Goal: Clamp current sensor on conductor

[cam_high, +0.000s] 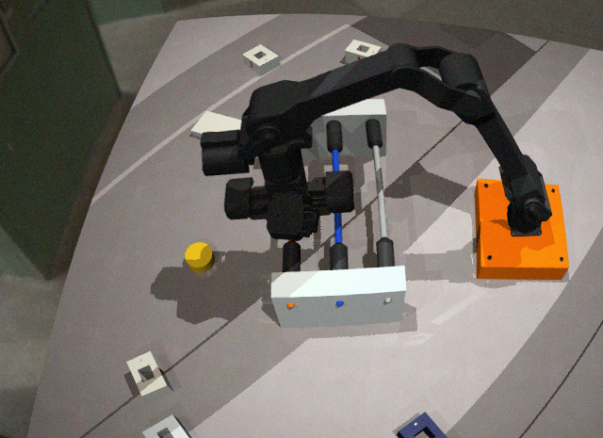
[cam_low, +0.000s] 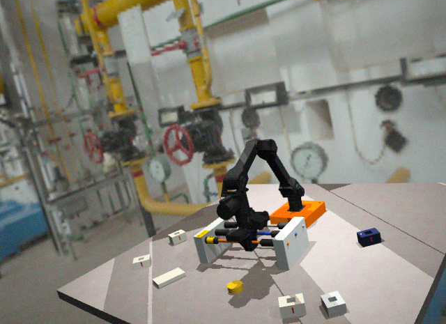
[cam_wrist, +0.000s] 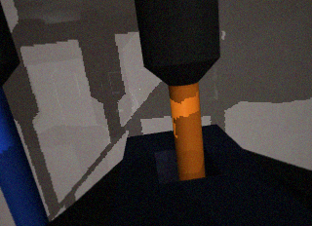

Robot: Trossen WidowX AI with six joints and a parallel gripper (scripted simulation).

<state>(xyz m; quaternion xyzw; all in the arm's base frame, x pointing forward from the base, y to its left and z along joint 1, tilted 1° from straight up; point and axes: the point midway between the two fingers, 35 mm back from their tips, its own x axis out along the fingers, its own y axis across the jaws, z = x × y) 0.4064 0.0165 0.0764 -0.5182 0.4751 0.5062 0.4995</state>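
Your gripper [cam_high: 290,224] [cam_low: 244,240] [cam_wrist: 175,159] is closed on the dark navy sensor [cam_low: 249,244] [cam_wrist: 146,197], out over the orange conductor [cam_low: 225,240] [cam_wrist: 189,133]; in the wrist view you see that conductor run down into the sensor's opening, with the sensor's dark body on both sides of it; you cannot tell from these views whether the latch is shut, nor which way the arrow points.

The arm hides the sensor from you in the top view; the blue conductor [cam_high: 338,229] [cam_low: 264,233] [cam_wrist: 17,182] runs beside the orange one, and the grey conductor [cam_high: 380,195] [cam_low: 273,226] lies beyond the blue; you have all three spanning between two pale end blocks, the one with coloured dots [cam_high: 338,283] [cam_low: 284,253] and the one with a yellow label [cam_high: 360,107] [cam_low: 206,250]; a yellow sleeve [cam_low: 210,240] sits on the orange conductor near the labelled block; your yellow disc [cam_high: 198,255] [cam_low: 235,287] lies on the table [cam_high: 234,336] [cam_low: 122,295], apart from both blocks.
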